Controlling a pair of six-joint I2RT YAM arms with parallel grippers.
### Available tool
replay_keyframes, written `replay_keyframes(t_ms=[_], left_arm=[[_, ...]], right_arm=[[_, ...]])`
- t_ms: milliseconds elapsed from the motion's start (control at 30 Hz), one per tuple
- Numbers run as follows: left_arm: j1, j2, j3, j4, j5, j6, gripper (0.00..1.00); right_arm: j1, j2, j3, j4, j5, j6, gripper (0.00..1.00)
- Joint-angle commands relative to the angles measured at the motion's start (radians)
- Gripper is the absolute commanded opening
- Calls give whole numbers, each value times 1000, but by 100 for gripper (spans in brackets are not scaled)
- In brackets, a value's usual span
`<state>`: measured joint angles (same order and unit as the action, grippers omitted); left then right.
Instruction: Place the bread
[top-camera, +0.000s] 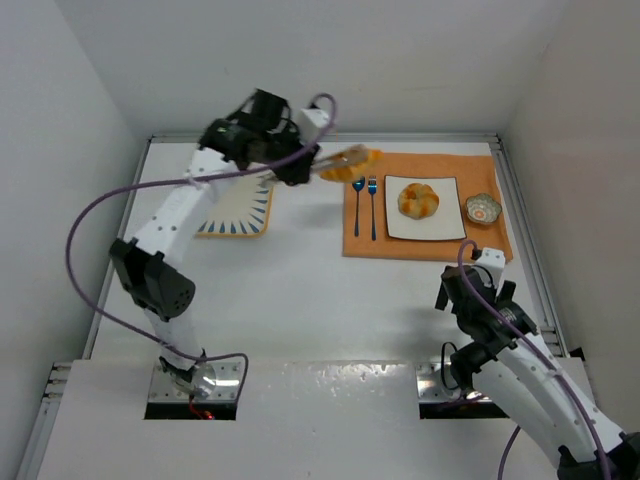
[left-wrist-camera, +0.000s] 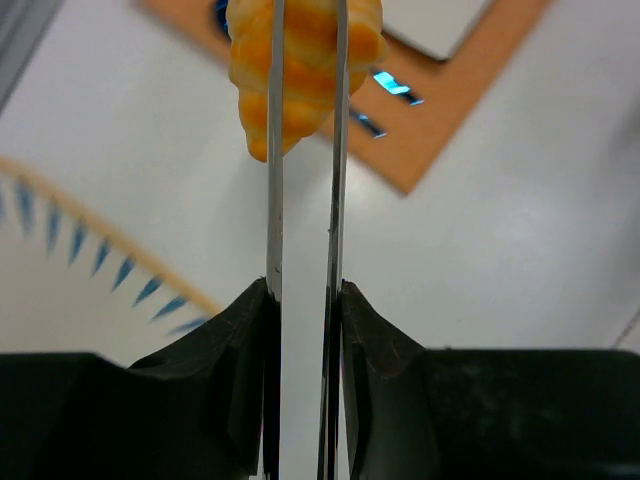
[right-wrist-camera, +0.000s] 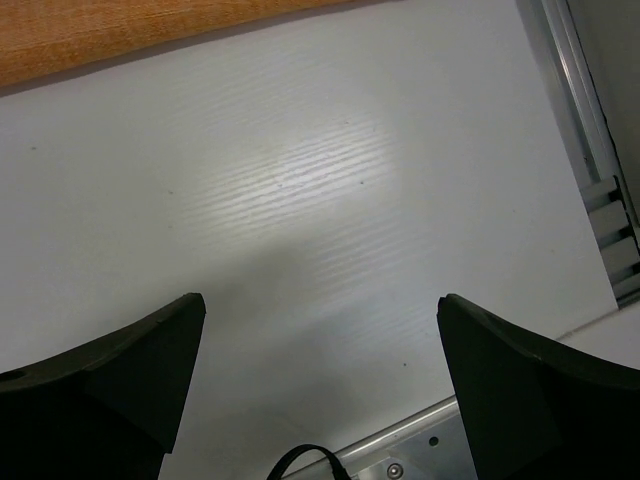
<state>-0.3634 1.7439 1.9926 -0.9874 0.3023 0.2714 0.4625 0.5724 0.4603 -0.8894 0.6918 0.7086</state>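
Left wrist view: the left gripper's (left-wrist-camera: 305, 300) black pads are pressed in on a pair of thin metal tongs (left-wrist-camera: 272, 200), whose two blades run forward almost parallel, with a narrow gap between them. At their tips the tongs pinch the elongated loaf (left-wrist-camera: 308, 60), golden-orange with a ridged, scored top. It is held clear of the worktop (left-wrist-camera: 500, 250).

From the top external camera, the left gripper (top-camera: 300, 168) reaches toward the far edge of the worktop (top-camera: 300, 290). The loaf (top-camera: 362, 156) hangs at the far left corner of an orange placemat (top-camera: 400, 248).

A blue spoon (top-camera: 358, 205) and a blue fork (top-camera: 372, 205) lie side by side along the placemat's left edge, just nearer than the loaf. Beside them to the right is a square white plate (top-camera: 440, 225) with the round knotted bun (top-camera: 418, 200) resting on it. A small patterned bowl (top-camera: 484, 209) sits at the placemat's right edge, next to the plate.

Left of the placemat, under the left arm, lies a pale square dish (top-camera: 240, 210) rimmed with blue triangles.

Right wrist view: the right gripper (right-wrist-camera: 320, 380) holds nothing. Its jaws are spread wide over bare white worktop, close to the right edge, with the placemat's near edge (right-wrist-camera: 150, 30) just ahead.
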Motion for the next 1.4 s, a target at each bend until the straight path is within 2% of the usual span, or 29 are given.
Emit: replay_keyframes(t_ms=[0,33,200,367,633,967,1000,1033,1067,1100,1233,1367], left_arm=[[-189,124,52,30,23,-31,0],[-245,158,69,41,8,-31,0],[-382,392,259,50,17,-5,0],[-486,479,281,154,-66,19,0],[-505,508,316,236,-110,-12,0],[-525,552,230,266,-131,29,0],[-525,562,230,266,-131,29,5],[-525,562,230,266,-140,29,17],[-525,562,230,266,-140,29,24],[-525,562,230,266,-140,29,36],[-514,523,244,266,-140,9,49],[-505,474,288,266,-131,-11,50]], right_arm=[[-7,-46,-17,-42,97,81,99],[-8,-57,-18,-42,103,60,99],[-10,-57,9,-71,118,16,99],[-10,-57,5,-97,109,17,99],[-7,-59,-8,-91,97,6,99],[-7,-35,-9,-60,86,-7,99],[-10,-37,-9,-62,89,-9,99],[-10,-39,-9,-63,89,-14,99],[-10,-37,-9,-63,91,-15,99],[-8,-39,-9,-63,91,-17,99],[-7,-37,-6,-60,80,-21,99],[-10,-23,1,-37,64,-27,99]])
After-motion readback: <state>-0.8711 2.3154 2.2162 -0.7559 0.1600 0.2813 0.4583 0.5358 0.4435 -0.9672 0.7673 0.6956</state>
